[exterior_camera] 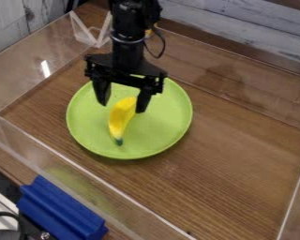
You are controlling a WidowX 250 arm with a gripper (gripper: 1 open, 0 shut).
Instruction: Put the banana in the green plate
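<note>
Looking down at the plate point(165, 132), I see the banana point(120, 121) lying inside its rim. My jaws point(123, 97) are spread wide above it and hold nothing. The placing seems done, I judge; what is left is only to lift away.

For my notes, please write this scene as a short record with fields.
banana: yellow with darker tip, lying in the green plate
banana position: left part of the plate, as seen
hand: open, above the plate
blue object: at lower left of the picture, outside the plate
task state: banana is in the plate
</note>
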